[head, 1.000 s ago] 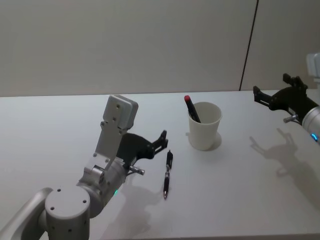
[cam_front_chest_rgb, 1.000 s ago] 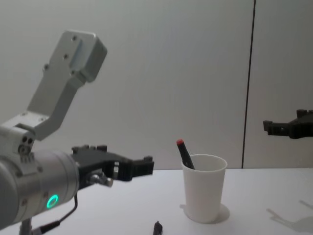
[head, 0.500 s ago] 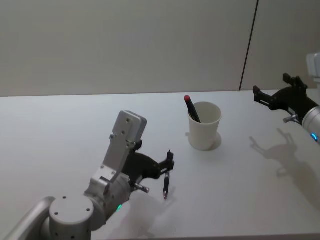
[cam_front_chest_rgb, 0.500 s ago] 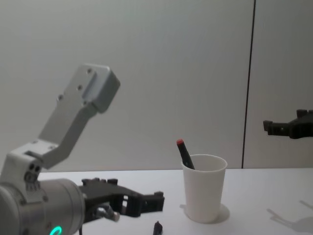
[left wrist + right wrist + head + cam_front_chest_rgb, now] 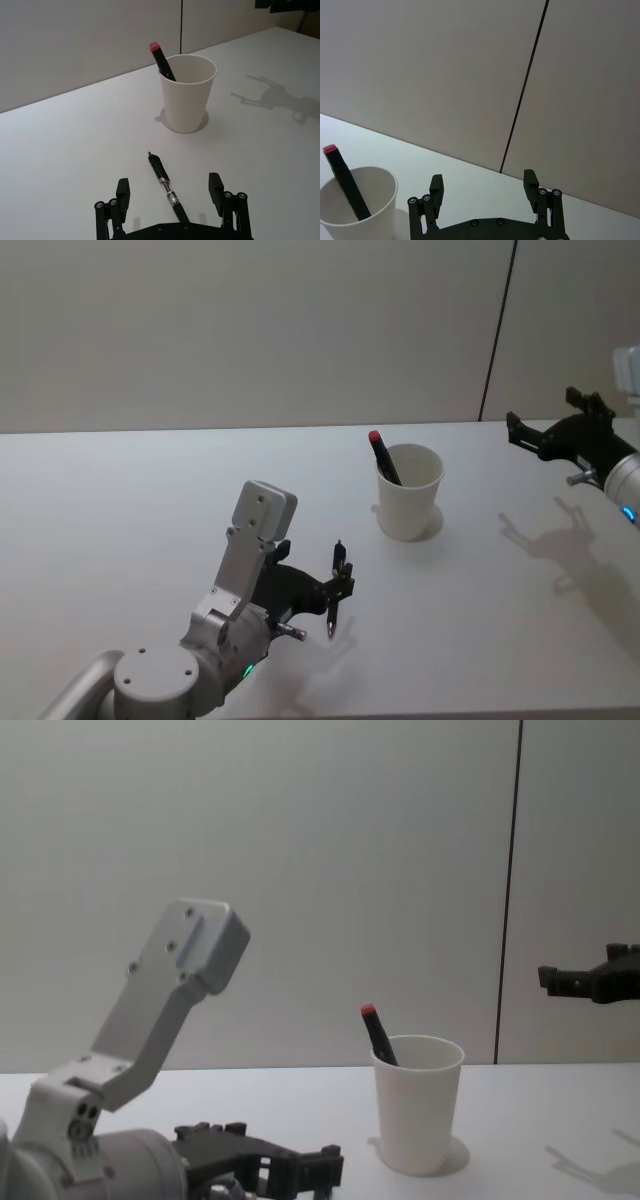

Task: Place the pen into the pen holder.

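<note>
Straddling the one black pen (image 5: 163, 183) lying flat on the table (image 5: 120, 500), the left gripper (image 5: 342, 575) spreads wide, while the single white paper cup (image 5: 410, 502) just beyond holds a second, red-capped pen (image 5: 383, 457) and the right gripper (image 5: 483, 178) hovers wide, well apart.

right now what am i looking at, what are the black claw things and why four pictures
This is a two-armed robot at a white table. Four cameras catch one moment: one on its head looking down, one on its chest looking across, one on each wrist. The black claws are its hands. The left hand is low over the table, open, a finger on either side of a black pen lying flat; nothing is held yet. Beyond it stands a white paper cup, the pen holder, with a red-capped pen leaning inside. The right hand is open, up in the air on the right.
</note>
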### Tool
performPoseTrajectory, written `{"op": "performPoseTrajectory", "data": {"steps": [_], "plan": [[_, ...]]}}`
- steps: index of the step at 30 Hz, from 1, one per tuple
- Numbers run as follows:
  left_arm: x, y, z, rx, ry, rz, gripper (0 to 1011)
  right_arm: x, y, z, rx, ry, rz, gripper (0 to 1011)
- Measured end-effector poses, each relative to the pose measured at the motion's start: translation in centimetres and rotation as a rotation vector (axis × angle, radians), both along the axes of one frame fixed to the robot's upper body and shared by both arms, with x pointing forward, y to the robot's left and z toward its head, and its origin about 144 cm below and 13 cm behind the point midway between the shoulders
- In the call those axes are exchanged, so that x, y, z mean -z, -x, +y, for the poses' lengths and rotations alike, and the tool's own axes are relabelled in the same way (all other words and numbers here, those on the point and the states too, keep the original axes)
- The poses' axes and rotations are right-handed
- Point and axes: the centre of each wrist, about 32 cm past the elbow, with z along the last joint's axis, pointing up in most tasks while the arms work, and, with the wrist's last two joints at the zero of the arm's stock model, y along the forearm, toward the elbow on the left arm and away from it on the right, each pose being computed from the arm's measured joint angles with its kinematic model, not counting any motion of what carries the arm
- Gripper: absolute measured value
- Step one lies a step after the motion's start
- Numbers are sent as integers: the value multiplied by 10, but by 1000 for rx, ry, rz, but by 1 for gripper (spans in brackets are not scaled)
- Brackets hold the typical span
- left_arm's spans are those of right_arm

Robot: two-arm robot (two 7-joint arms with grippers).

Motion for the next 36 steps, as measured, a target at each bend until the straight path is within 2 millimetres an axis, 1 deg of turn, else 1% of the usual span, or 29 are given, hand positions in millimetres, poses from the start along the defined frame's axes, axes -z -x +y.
{"op": "performPoseTrajectory", "data": {"steps": [14,36], "plan": [[13,-4,-2,-36,6,31,1000,0,0,0,0,0,0,1001],[24,-23,-4,4,-27,92,1000,0,0,0,0,0,0,1002]]}}
